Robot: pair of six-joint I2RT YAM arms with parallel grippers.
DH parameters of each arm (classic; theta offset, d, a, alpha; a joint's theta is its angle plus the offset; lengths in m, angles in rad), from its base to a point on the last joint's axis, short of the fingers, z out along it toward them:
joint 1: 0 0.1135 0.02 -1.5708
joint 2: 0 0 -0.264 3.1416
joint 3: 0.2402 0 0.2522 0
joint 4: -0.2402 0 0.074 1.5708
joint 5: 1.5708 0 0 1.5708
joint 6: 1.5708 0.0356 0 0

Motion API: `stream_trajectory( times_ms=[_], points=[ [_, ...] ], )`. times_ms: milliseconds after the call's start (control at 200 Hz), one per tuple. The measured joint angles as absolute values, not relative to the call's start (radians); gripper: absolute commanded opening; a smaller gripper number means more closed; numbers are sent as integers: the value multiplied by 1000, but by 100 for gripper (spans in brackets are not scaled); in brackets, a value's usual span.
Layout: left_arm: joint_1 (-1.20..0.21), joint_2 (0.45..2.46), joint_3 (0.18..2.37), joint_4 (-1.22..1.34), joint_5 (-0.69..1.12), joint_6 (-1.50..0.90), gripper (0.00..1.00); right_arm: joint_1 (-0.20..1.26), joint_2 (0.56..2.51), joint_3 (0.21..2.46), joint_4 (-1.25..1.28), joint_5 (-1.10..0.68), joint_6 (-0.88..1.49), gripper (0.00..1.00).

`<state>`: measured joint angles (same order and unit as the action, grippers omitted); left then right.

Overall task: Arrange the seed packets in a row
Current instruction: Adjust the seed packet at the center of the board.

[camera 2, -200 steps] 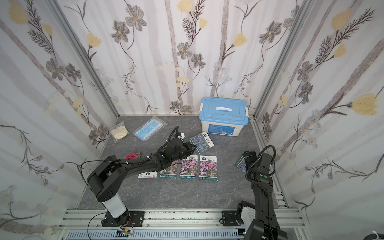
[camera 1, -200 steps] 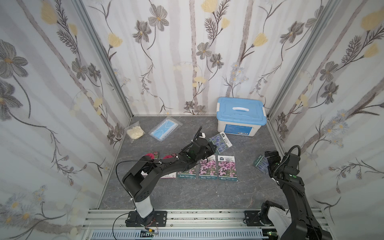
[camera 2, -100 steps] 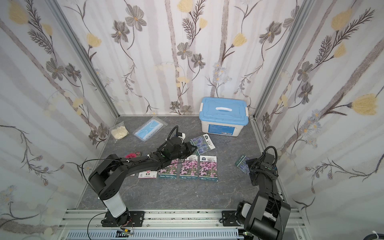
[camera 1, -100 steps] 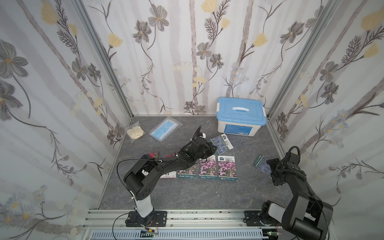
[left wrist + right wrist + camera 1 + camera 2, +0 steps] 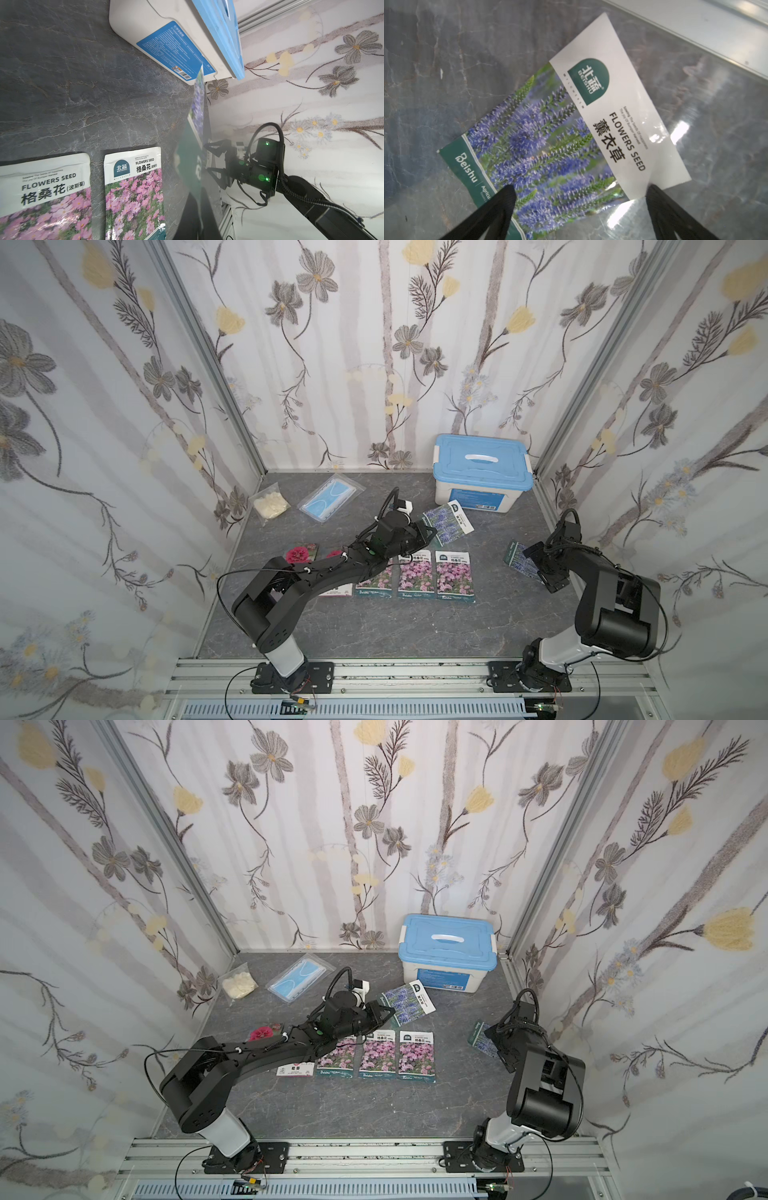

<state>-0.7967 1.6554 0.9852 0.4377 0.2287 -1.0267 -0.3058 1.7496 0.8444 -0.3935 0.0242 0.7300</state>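
L hand [image 5: 430,531] pinches lavender pkt [image 5: 449,522]; R hand [image 5: 580,188] splayed over 2nd pkt [image 5: 550,128]

Both top views look down alike; wrist views — close.

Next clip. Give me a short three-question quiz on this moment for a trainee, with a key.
1. True or false: the right arm has its jaws shut on the lavender packet by the wall.
2. How many pink-flower packets lie side by side at the front? A) two B) three C) five
3. What does the left arm grip in its jaws?

Key:
1. False: the jaws stand open on either side of that packet, which lies on the table.
2. B.
3. A second lavender packet, near the blue-lidded box.
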Motion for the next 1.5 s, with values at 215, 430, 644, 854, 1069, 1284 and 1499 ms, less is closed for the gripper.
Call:
stream_trajectory(
  times_ms=[215,430,644,854,1069,1284,1499],
  points=[
    [-797,1642,981,428,222,-1015,0,-200,1821,919,-418,85,632,100],
    [-797,1653,984,422,222,-1006,0,-115,1893,987,-477,154,551,100],
    [-797,1656,985,414,230,-998,0,-60,1927,1028,-481,211,517,100],
    [-797,1656,990,407,237,-997,0,14,1923,1027,-495,328,495,100],
    [-797,1644,1000,388,239,-994,0,116,1921,1026,-537,446,482,100],
    [-799,1621,999,382,239,-994,0,127,1818,923,-585,456,486,100],
    [-805,1622,1005,377,239,-989,0,116,1663,894,-642,467,527,100]
  ],
)
